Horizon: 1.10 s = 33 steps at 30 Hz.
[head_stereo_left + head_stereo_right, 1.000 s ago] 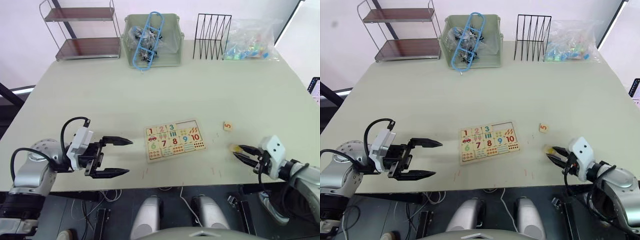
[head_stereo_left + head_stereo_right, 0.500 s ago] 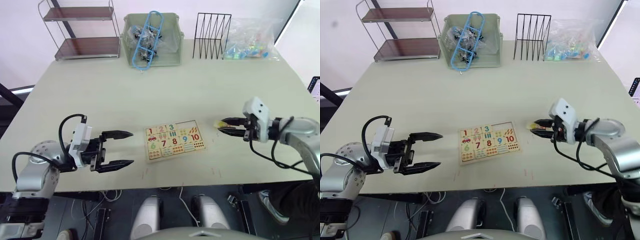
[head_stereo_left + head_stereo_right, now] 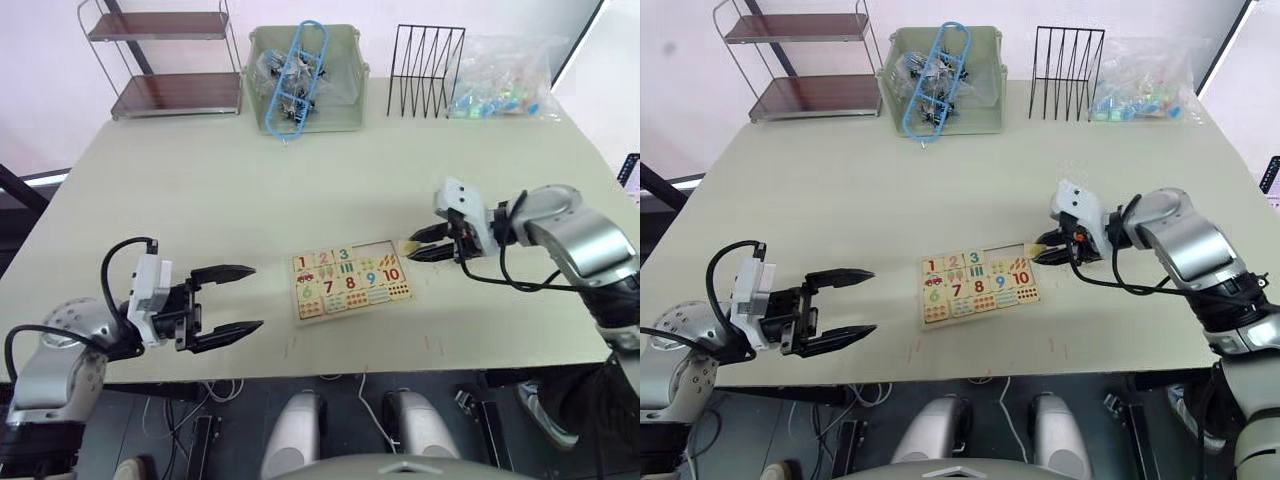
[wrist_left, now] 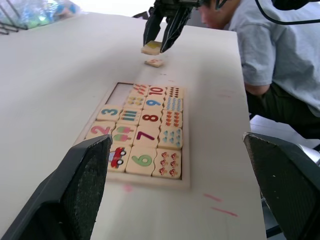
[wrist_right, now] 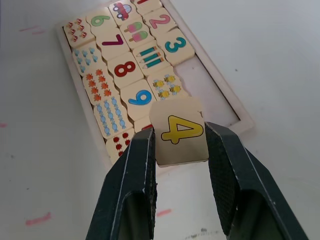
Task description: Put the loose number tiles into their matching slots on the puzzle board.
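The puzzle board (image 3: 350,281) lies flat near the table's front edge, with tiles 1, 2 and 3 seated in its top row. The two matching slots (image 5: 207,92) at that row's right end are bare wood. My right gripper (image 3: 415,250) hovers just off the board's right end, shut on a loose number tile (image 5: 178,131) printed with a yellow 4. Another loose tile (image 4: 154,63) lies on the table to the right of the held one. My left gripper (image 3: 258,297) hangs open left of the board, with nothing between its fingers (image 4: 85,190).
Along the far edge stand a two-tier shelf rack (image 3: 165,65), a green bin (image 3: 345,100) holding a blue frame, a black wire rack (image 3: 425,72) and a bag of colourful bits (image 3: 500,85). A person in a grey shirt (image 4: 280,50) sits beyond the table's right side.
My right gripper has risen from the table's front right corner with the 4 tile and carried it left to the board's right end. The left gripper stayed open, shifting only slightly.
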### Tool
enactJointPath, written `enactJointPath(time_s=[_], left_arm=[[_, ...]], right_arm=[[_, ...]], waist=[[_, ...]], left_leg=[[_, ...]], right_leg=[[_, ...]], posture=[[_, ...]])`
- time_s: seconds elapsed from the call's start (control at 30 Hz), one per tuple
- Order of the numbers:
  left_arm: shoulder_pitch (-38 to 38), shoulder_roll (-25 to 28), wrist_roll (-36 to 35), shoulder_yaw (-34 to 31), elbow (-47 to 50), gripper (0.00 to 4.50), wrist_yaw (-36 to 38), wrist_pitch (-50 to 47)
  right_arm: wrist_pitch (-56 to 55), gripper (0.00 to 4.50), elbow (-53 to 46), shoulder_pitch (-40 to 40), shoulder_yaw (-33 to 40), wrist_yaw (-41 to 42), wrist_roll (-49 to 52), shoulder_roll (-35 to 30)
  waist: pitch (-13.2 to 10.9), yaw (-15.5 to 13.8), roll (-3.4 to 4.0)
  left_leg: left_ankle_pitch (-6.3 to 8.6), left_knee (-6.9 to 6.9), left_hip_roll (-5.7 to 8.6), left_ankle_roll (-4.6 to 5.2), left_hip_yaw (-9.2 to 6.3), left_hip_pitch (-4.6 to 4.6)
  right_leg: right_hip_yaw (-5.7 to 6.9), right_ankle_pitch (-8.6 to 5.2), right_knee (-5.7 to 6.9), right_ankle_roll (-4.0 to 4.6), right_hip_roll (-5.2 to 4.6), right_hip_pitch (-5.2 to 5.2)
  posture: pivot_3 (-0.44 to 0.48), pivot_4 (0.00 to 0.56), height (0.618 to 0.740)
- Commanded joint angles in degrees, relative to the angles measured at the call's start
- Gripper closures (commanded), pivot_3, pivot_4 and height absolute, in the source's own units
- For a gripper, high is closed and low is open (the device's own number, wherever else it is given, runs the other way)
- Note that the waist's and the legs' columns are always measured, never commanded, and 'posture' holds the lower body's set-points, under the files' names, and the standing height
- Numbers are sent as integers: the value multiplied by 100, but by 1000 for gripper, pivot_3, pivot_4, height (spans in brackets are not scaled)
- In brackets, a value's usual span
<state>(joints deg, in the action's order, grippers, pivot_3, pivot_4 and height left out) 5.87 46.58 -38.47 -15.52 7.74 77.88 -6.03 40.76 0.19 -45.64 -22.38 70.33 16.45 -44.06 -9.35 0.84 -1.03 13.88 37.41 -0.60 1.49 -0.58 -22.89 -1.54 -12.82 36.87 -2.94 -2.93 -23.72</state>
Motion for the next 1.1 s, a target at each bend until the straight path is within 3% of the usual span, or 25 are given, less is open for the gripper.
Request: enactJointPath(time_s=[0.03, 0.37, 1.1], left_arm=[[211, -90, -116, -284, 416, 0, -222, -57], [543, -308, -71, -407, 772, 0, -534, -89], [801, -432, -74, -567, 1071, 0, -887, -110]], right_arm=[[-84, 3603, 259, -455, -243, 250, -273, 162], [-566, 3603, 1554, -1522, -711, 580, -954, 1031], [-1572, 3603, 3114, -2179, -1154, 798, -2269, 2181]], waist=[[0, 0, 0], [-5, 6, 7], [-13, 24, 20]], left_leg=[[0, 0, 0, 0, 0, 0], [0, -2, 1, 0, -3, 0], [0, -9, 3, -1, -2, 0]], right_leg=[[1, 0, 0, 1, -1, 0], [1, 0, 1, 3, -2, -4], [2, 4, 2, 5, -3, -9]], posture=[[0, 150, 740], [0, 150, 740], [0, 150, 740]])
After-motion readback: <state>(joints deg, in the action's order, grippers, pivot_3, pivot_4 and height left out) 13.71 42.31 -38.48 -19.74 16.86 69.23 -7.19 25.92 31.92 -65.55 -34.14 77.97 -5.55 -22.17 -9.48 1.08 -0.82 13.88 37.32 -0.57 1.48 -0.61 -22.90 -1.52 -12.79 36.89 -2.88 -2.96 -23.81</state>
